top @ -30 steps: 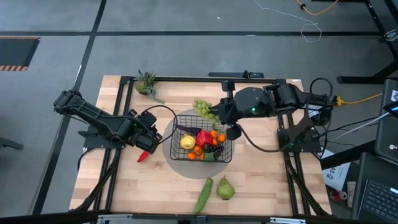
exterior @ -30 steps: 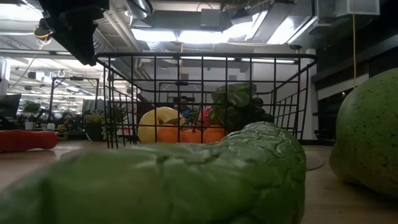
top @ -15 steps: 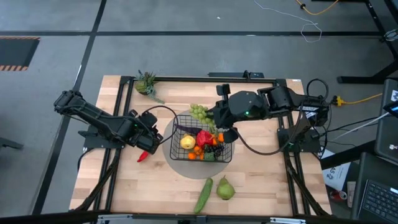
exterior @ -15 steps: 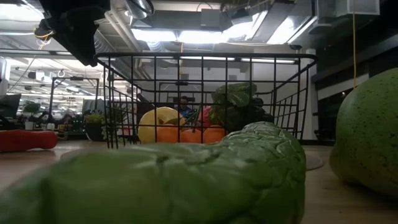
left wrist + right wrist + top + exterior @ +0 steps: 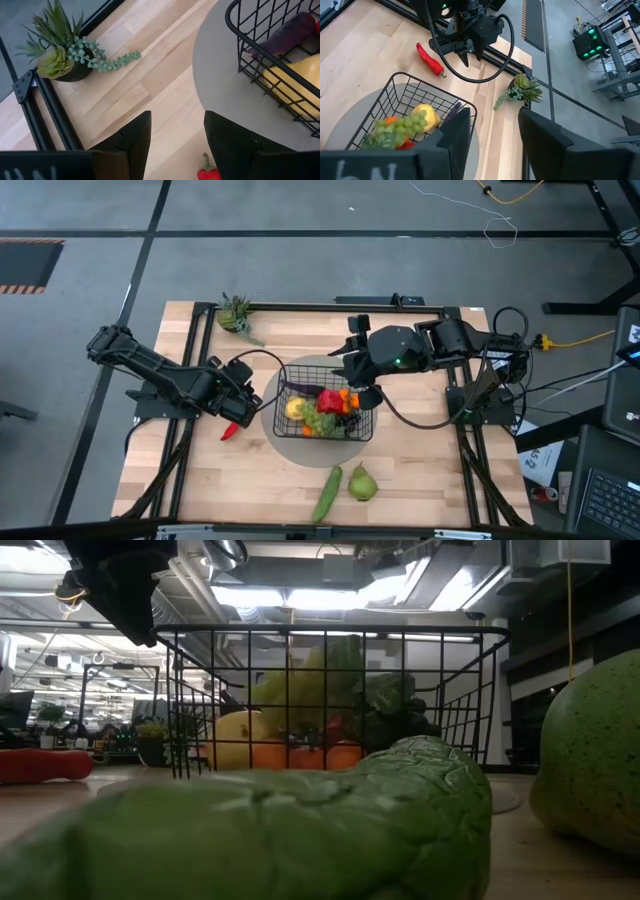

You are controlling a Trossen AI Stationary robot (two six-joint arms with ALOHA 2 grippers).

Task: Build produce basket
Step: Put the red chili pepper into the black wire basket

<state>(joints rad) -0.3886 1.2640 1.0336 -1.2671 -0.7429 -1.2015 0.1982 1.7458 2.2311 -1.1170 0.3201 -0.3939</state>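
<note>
Under the right gripper [image 5: 352, 372], at the table's centre: the basket [image 5: 283, 408], black wire mesh, squarish with rounded corners, seated on a round grey mat [image 5: 275, 442]. The gripper hangs over the basket's far edge, fingers [image 5: 454, 131] partly open and holding nothing.

Contents of basket, from the high view: green grapes [image 5: 318, 420] lying across the middle; a yellow fruit [image 5: 294, 407] at the left side; a red pepper [image 5: 329, 398]; small oranges [image 5: 349, 398] toward the right; dark grapes [image 5: 345, 421] near the front right corner. From the low view, the green grapes [image 5: 290, 690] rise above the yellow fruit [image 5: 236, 740] and the oranges [image 5: 305, 755] behind the mesh.

Items outside the basket: a cucumber [image 5: 327, 493] and a pear [image 5: 362, 483] side by side near the table's front edge, well apart from the right gripper; a red chili pepper [image 5: 230, 431] on the wood left of the mat.

Left gripper [image 5: 243, 412]: just left of the mat, right above the chili pepper, fingers [image 5: 131, 140] parted and empty.

Other: a small potted succulent [image 5: 235, 313] at the table's far left corner.
</note>
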